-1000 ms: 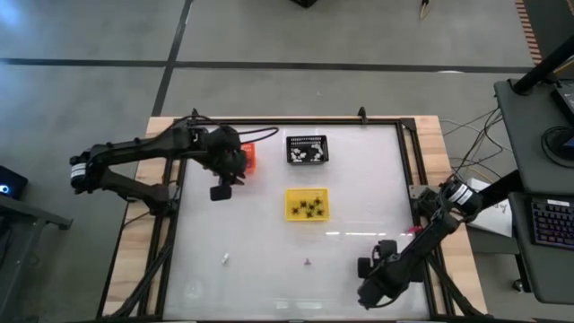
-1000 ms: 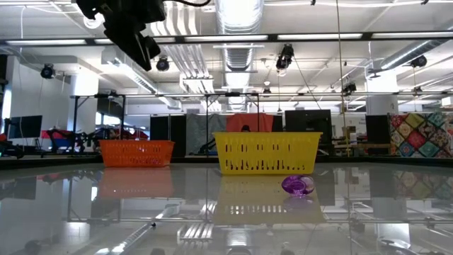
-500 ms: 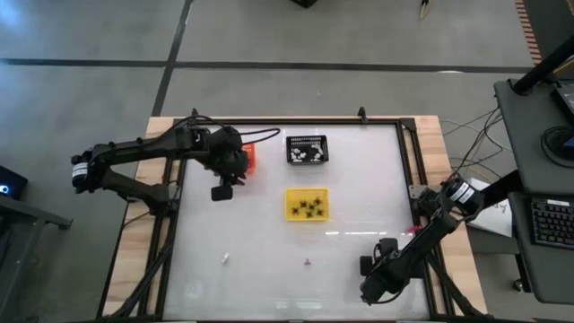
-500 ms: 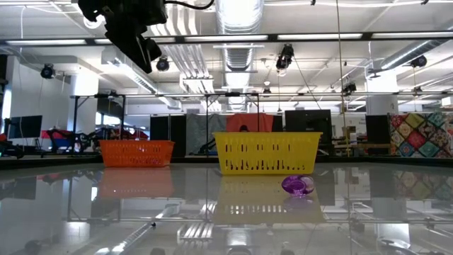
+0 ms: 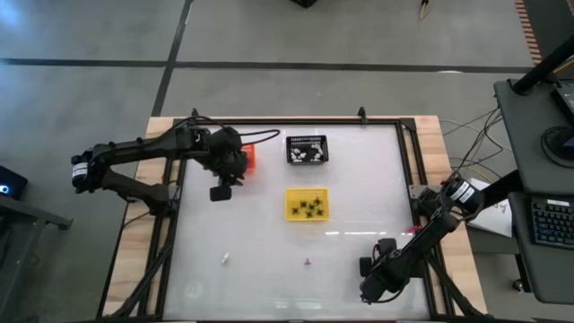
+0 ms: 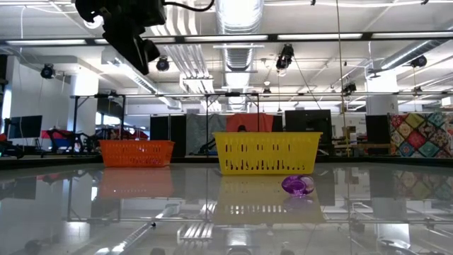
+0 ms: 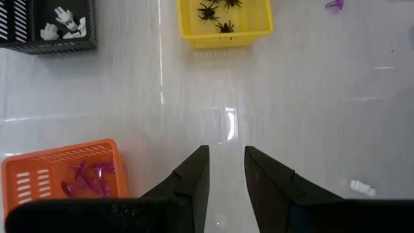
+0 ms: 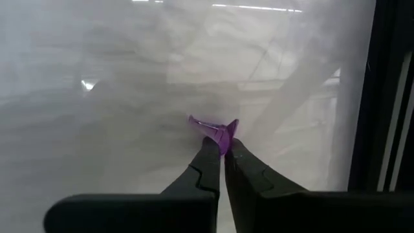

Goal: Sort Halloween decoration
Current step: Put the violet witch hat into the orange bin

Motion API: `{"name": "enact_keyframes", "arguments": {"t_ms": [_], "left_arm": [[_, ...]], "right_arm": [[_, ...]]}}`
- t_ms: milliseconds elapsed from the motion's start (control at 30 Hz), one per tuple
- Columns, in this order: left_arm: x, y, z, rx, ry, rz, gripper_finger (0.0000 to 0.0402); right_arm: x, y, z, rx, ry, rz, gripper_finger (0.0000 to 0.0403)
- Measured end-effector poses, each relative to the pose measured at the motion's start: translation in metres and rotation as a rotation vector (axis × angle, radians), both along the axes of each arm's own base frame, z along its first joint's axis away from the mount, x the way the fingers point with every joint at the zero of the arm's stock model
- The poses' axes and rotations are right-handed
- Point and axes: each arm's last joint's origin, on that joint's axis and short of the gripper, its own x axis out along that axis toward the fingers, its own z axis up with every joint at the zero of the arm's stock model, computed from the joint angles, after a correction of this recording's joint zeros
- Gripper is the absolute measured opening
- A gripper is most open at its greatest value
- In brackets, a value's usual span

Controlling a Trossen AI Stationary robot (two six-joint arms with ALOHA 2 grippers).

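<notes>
surface: a glossy white table top [image 5: 269,224] framed in black rail, set on a wood bench; ceiling lights are mirrored in it, so glare is seen all over the low view
room: grey floor above the table in the high view; a desk with a keyboard [image 5: 549,222] at the right; ducts, strip lights and a patchwork quilt [image 6: 421,134] are seen behind the baskets in the low view
baskets: orange basket [image 5: 248,158] partly hidden under the left arm, purple pieces [image 7: 87,180] inside; black basket [image 5: 307,149] holding white pieces [image 7: 63,23]; yellow basket [image 5: 307,205] holding black spiders [image 7: 217,8]
loose bits: one purple piece [image 5: 307,262] and one white piece [image 5: 226,259] left lying on the table, well apart, near the front edge
left gripper [image 7: 225,169]: held up over the table just beside the orange basket; fingers parted, nothing between them
right gripper [image 8: 221,154]: low at the front right corner; fingers pinched on a purple piece [image 8: 216,130] at their tips
vs half a second back: right gripper has dipped a little and shut on its purple piece, basically nothing else changed; both arms are found in the same spots, the loose bits are unmoved; same story a full second back
</notes>
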Motion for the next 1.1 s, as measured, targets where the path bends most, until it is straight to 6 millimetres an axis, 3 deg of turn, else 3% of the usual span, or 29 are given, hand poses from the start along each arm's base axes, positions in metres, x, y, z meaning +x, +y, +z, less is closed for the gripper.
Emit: {"name": "enact_keyframes", "arguments": {"t_ms": [300,600,900,1100], "left_arm": [[-0.003,-0.001,0.000,-0.003,0.018,0.000,0.0080],[-0.011,0.001,0.007,0.112,0.012,0.058,0.0080],[-0.024,0.001,0.016,0.201,0.000,0.106,0.0080],[-0.035,0.001,0.021,0.295,0.024,0.145,0.0080]], "right_arm": [[0.009,0.010,0.021,0.019,-0.007,0.000,0.0009],[0.029,0.016,0.042,-0.001,-0.164,0.012,0.0009],[0.075,-0.006,0.069,-0.201,-0.491,0.073,0.0009],[0.103,-0.031,0.082,-0.250,-0.540,0.160,0.0009]]}}
